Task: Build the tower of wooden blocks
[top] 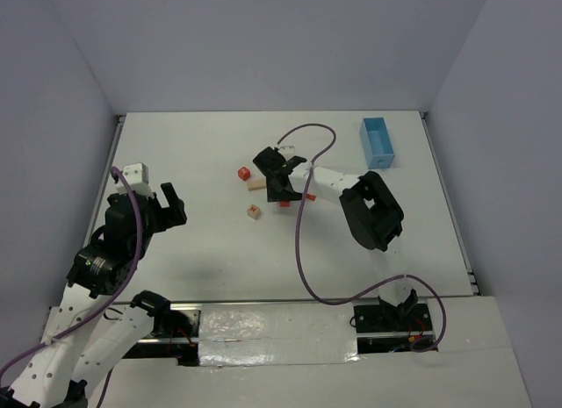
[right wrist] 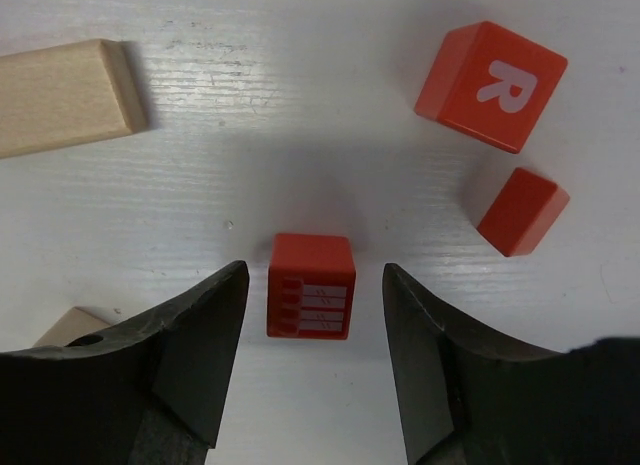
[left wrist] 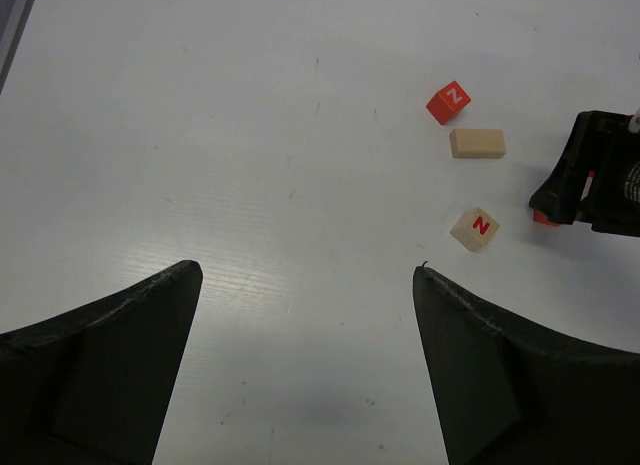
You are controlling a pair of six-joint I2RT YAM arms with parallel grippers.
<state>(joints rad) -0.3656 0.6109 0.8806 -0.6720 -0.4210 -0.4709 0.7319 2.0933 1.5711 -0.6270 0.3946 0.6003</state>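
Observation:
My right gripper (right wrist: 315, 275) is open, its fingers on either side of a red cube with a window pattern (right wrist: 311, 286) that rests on the table, with a gap on each side. A red cube marked R (right wrist: 490, 85), a small red block (right wrist: 522, 211) and a long tan block (right wrist: 62, 97) lie beyond it. In the top view the right gripper (top: 279, 187) is over the cluster. A red cube (top: 243, 173), the tan block (top: 255, 185) and a tan lettered cube (top: 254, 211) lie to its left. My left gripper (left wrist: 308, 275) is open and empty, well left of the blocks (top: 154, 197).
A light-blue rectangular tray (top: 378, 142) stands at the back right of the white table (top: 202, 145). The left wrist view shows the red cube (left wrist: 448, 102), tan block (left wrist: 477, 143), tan cube (left wrist: 474, 228) and the right gripper's black body (left wrist: 590, 175).

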